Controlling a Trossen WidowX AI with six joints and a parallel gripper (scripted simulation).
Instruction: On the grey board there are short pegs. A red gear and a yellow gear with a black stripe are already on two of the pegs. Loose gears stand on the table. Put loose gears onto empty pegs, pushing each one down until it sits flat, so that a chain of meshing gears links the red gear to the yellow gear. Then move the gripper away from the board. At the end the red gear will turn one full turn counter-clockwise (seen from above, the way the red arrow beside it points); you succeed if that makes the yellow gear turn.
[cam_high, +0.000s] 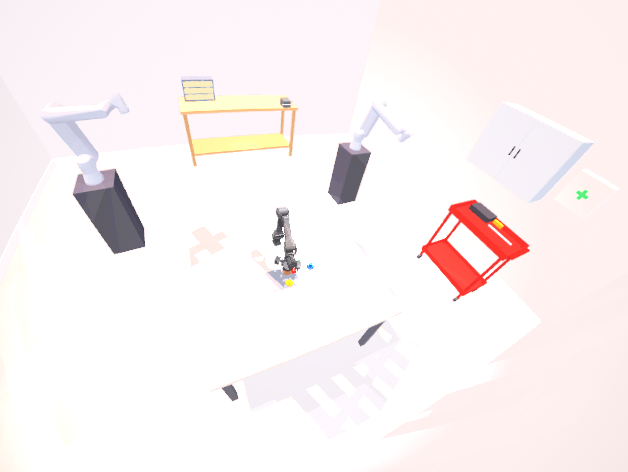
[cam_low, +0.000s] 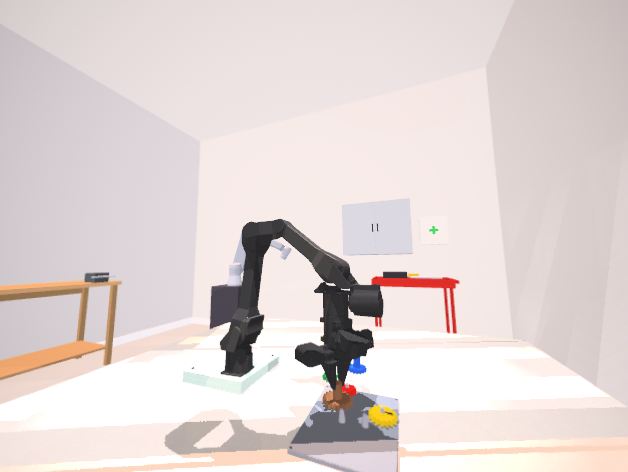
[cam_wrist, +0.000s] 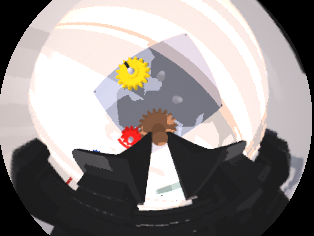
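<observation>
My gripper (cam_low: 338, 384) (cam_wrist: 161, 135) is shut on the handle of the brown gear (cam_low: 337, 401) (cam_wrist: 156, 119). The gear is flat, low over the robot-side part of the grey board (cam_low: 350, 433) (cam_wrist: 200, 95), beside the red gear (cam_high: 294, 271) (cam_low: 349, 390) (cam_wrist: 131, 135). Whether it is on a peg or touches the board is hidden. The yellow gear (cam_high: 289, 282) (cam_low: 383, 417) (cam_wrist: 140, 77) with its black stripe sits across the board. Two bare pegs show in the wrist view, one peg (cam_wrist: 161, 75) near the yellow gear and another peg (cam_wrist: 177, 99) closer to the brown gear.
A blue gear (cam_high: 310, 265) (cam_low: 356, 368) with an upright handle stands on the table beyond the board. A green gear (cam_low: 327, 377) is partly hidden behind the fingers. The arm's pale base plate (cam_low: 213, 378) lies to the left in the exterior view.
</observation>
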